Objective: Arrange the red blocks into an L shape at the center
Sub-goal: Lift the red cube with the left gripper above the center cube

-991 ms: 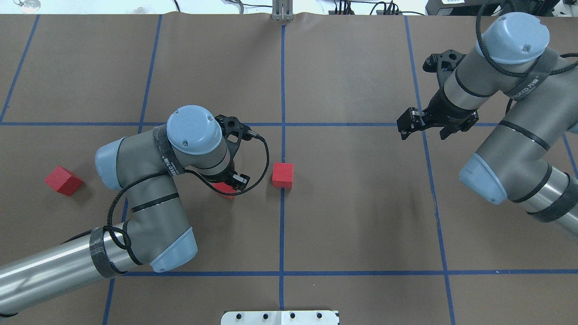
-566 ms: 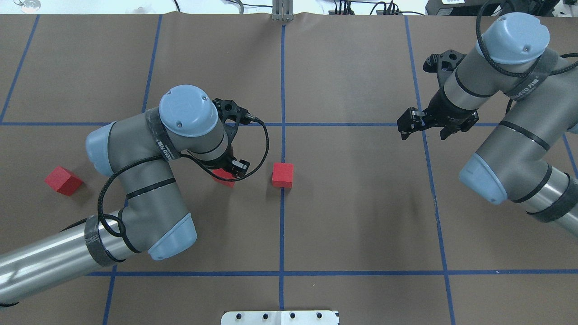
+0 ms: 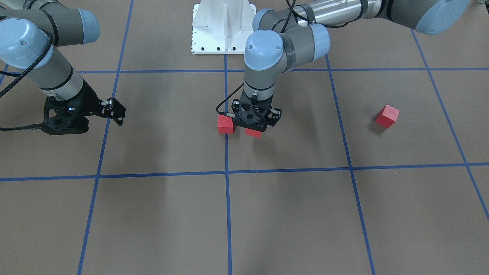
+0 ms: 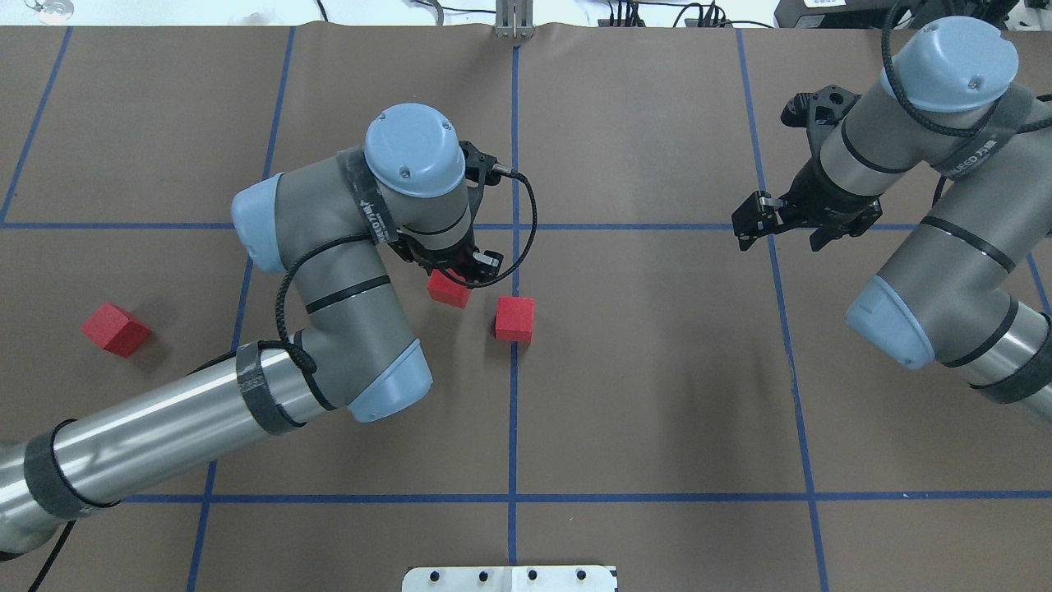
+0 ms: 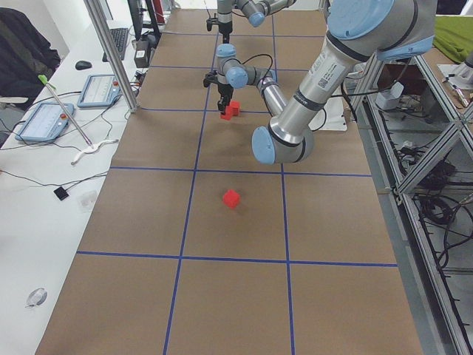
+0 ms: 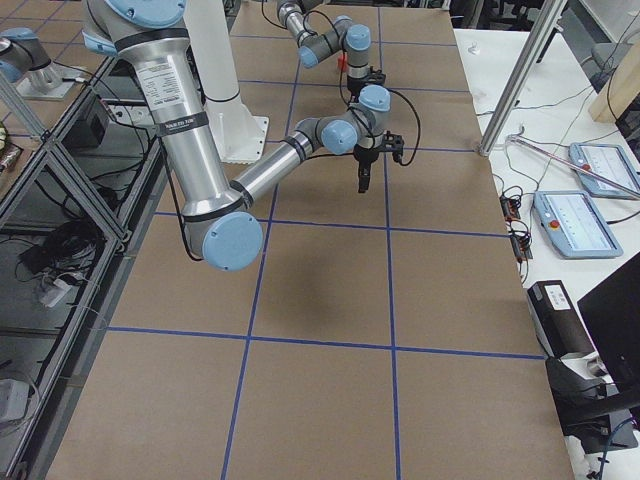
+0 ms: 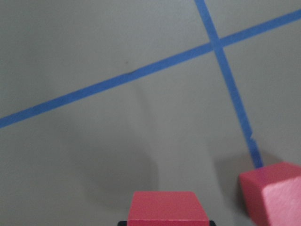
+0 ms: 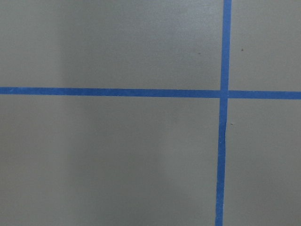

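My left gripper is shut on a red block, just left of the middle blue line at the center. In the left wrist view this block sits at the bottom edge, with a shadow on the brown surface beyond it. A second red block rests on the middle line, a small gap from the held one. The third red block lies far off on the left side. My right gripper hangs open and empty over the right grid line.
The white robot base plate is at the table's near edge. Metal frame posts and side benches with tablets flank the table ends. The left arm's elbow hangs over the area in front of the blocks.
My left arm has carried its red block away from the robot and to the right, closer to the block on the middle line. The right gripper has shifted slightly.
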